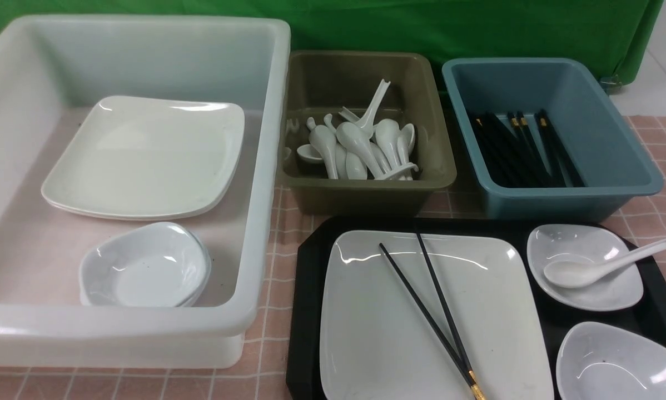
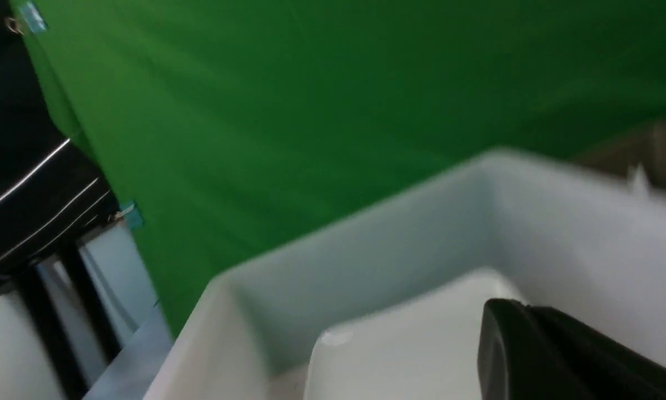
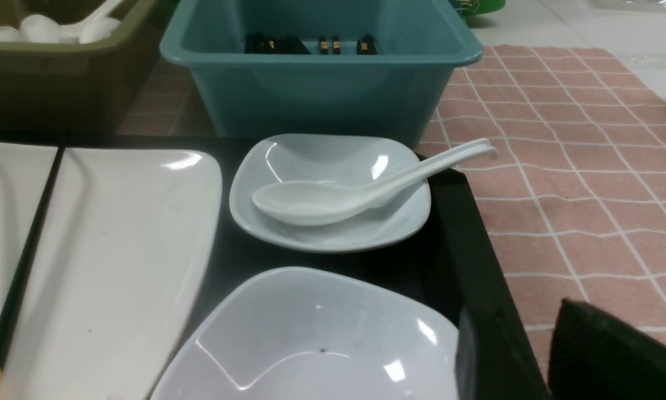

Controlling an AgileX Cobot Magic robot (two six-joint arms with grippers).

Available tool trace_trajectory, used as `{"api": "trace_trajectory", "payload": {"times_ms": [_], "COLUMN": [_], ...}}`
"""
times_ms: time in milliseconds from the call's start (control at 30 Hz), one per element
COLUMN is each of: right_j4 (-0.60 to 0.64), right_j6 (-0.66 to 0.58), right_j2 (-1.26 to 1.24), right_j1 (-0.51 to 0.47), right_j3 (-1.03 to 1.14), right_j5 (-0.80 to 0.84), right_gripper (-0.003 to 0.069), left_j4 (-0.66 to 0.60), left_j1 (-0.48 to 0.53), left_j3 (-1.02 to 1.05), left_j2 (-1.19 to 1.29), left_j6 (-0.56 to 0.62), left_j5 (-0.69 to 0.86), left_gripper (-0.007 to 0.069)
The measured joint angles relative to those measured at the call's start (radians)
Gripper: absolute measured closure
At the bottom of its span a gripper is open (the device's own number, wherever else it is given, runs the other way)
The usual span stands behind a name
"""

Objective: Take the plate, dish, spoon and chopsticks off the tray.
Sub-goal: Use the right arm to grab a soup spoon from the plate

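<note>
Currently, by size:

- Translucent white plastic bin, on the left of the pink checked tabletop: holds matching plates and dishes.
- Big black rectangular tray: nothing cleared yet.
- Large glossy white square plate: on the tray's left part, under the chopsticks, so probably best lifted after them.
- Blue plastic bin and olive plastic bin: stocked with chopsticks and spoons.
- Small white rounded farther dish and nearer dish: on the tray's right part.
- White ceramic soup spoon: bowl in the farther dish, handle overhanging and easy to pinch.
- Thin black gold-banded chopsticks: on the plate, best pinched together where they converge.
- Left end effector: pressed together.
- Right end effector: partly open.
</note>
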Motion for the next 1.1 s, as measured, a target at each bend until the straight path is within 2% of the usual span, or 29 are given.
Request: {"api": "trace_trajectory", "payload": {"times_ms": [67, 100, 167, 200, 267, 300, 400, 433, 467, 600, 667, 733, 800, 833, 867, 933, 967, 1000, 1033, 1067, 1100], "right_j4": [0.0, 0.0, 0.0, 0.015, 0.06, 0.149, 0.261, 0.265, 0.284, 0.304, 0.306, 0.224, 0.079, 0.047, 0.001, -0.037, -0.04, -0.052, -0.06, -0.061, -0.066], "right_j6": [0.0, 0.0, -0.001, 0.022, 0.062, 0.188, 0.392, 0.4, 0.44, 0.462, 0.552, 0.619, 0.658, 0.658, 0.635, 0.529, 0.516, 0.423, 0.367, 0.351, 0.321], "right_j2": [0.0, 0.0, 0.0, 0.0, 0.0, 0.0, 0.0, 0.0, 0.0, 0.0, 0.0, 0.0, 0.014, 0.033, 0.076, 0.179, 0.191, 0.296, 0.382, 0.411, 0.47], "right_j1": [0.0, 0.0, 0.0, 0.0, 0.0, 0.001, 0.002, 0.002, 0.002, 0.002, 0.003, 0.015, 0.053, 0.067, 0.101, 0.17, 0.178, 0.241, 0.295, 0.303, 0.341], "right_j3": [0.0, 0.0, 0.0, 0.002, 0.007, 0.009, 0.009, 0.009, 0.009, 0.009, 0.009, -0.013, -0.123, -0.167, -0.259, -0.42, -0.452, -0.564, -0.671, -0.686, -0.755], "right_j5": [-0.003, -0.005, -0.005, -0.029, -0.062, -0.136, -0.283, -0.29, -0.337, -0.412, -0.491, -0.482, -0.356, -0.29, -0.179, 0.017, 0.039, 0.223, 0.399, 0.424, 0.527], "right_gripper": [0.0418, 0.0418, 0.0418, 0.0418, 0.0418, 0.0418, 0.0418, 0.0418, 0.0418, 0.0418, 0.0433, 0.0477, 0.0558, 0.0582, 0.062, 0.0629, 0.0629, 0.0629, 0.0629, 0.0629, 0.0629], "left_j4": [-0.022, -0.05, -0.062, -0.07, -0.075, -0.077, -0.092, -0.097, -0.134, -0.322, -0.453, -0.487, -0.45, -0.424, -0.387, -0.352, -0.35, -0.341, -0.34, -0.34, -0.34], "left_j1": [0.0, 0.0, 0.0, 0.0, 0.0, 0.0, 0.0, 0.0, 0.0, 0.0, 0.0, 0.0, 0.0, 0.0, 0.0, 0.0, 0.0, 0.0, 0.0, 0.0, 0.0], "left_j3": [0.0, 0.0, 0.0, 0.0, 0.0, 0.0, 0.0, 0.0, 0.0, 0.0, -0.027, -0.133, -0.307, -0.385, -0.505, -0.692, -0.709, -0.847, -0.921, -0.942, -0.978], "left_j2": [0.0, 0.0, 0.0, 0.0, 0.0, 0.0, 0.0, 0.0, 0.0, 0.0, 0.003, 0.031, 0.101, 0.129, 0.208, 0.351, 0.366, 0.491, 0.586, 0.617, 0.676], "left_j6": [-0.025, -0.088, -0.17, -0.277, -0.321, -0.346, -0.349, -0.349, -0.349, -0.349, -0.343, -0.34, -0.342, -0.342, -0.341, -0.312, -0.307, -0.254, -0.211, -0.202, -0.167], "left_j5": [-0.044, -0.132, -0.204, -0.278, -0.311, -0.324, -0.311, -0.31, -0.313, -0.387, -0.432, -0.333, -0.109, 0.005, 0.191, 0.509, 0.541, 0.822, 0.989, 1.015, 1.11], "left_gripper": [0.0603, 0.0603, 0.0603, 0.0603, 0.0603, 0.0603, 0.0603, 0.0603, 0.0603, 0.0603, 0.0603, 0.0603, 0.0603, 0.0603, 0.0603, 0.0603, 0.0603, 0.0603, 0.0603, 0.0603, 0.0603]}}
